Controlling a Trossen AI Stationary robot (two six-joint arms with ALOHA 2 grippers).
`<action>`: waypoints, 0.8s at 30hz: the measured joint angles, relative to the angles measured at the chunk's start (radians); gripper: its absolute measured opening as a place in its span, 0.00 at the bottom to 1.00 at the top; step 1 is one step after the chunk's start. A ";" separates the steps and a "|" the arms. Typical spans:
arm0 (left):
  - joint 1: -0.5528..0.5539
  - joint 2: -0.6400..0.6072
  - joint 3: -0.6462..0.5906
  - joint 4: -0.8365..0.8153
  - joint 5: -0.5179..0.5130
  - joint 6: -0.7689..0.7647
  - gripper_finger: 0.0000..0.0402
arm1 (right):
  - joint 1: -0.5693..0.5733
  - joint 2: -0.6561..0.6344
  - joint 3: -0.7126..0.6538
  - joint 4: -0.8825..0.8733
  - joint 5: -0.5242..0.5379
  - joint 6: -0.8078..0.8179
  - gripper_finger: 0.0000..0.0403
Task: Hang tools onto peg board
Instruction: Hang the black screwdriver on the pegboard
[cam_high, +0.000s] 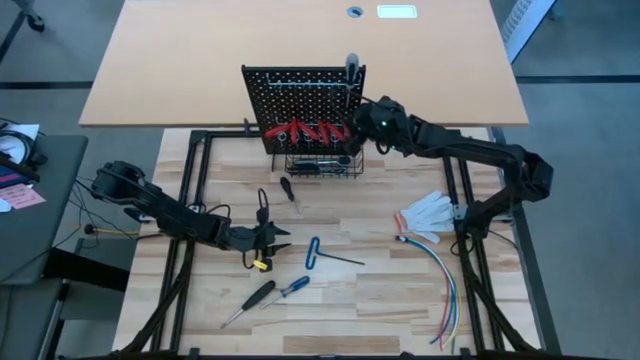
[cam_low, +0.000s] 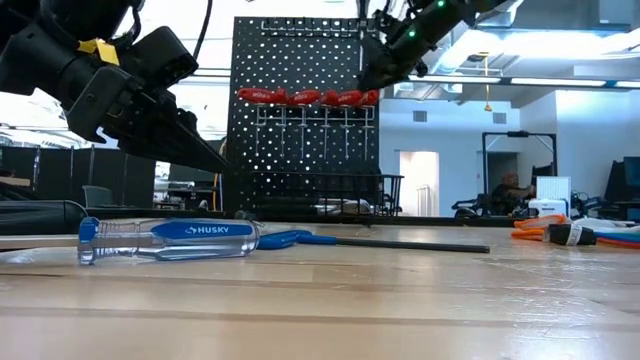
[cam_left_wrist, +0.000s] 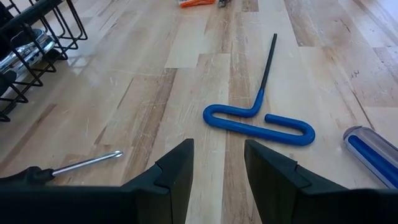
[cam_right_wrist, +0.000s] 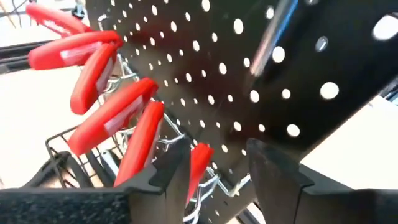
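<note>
Right gripper (cam_high: 352, 128) is hovering at the peg board's (cam_high: 300, 90) right edge, jaws parted, empty, beside red-handled pliers (cam_high: 300, 130); left gripper (cam_high: 283, 238) is waiting low over open desk (cam_high: 380, 300), jaws parted, empty

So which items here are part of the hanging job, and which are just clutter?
Job: peg board, red pliers hung on it, blue hex key, blue screwdriver, black screwdriver.
Clutter: white glove, wire bundle.

Robotics lab, arm rig (cam_high: 470, 150), workbench (cam_high: 380, 300), open hall
</note>
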 joint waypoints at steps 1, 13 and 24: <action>0.000 0.000 0.000 0.000 0.000 0.000 0.34 | 0.006 -0.006 0.000 -0.009 0.000 -0.008 0.41; 0.000 0.000 0.000 -0.005 0.001 -0.003 0.34 | 0.107 -0.153 -0.021 -0.233 0.004 -0.037 0.38; 0.000 0.000 0.000 0.002 0.001 -0.005 0.34 | 0.370 -0.209 -0.426 -0.047 0.006 0.210 0.33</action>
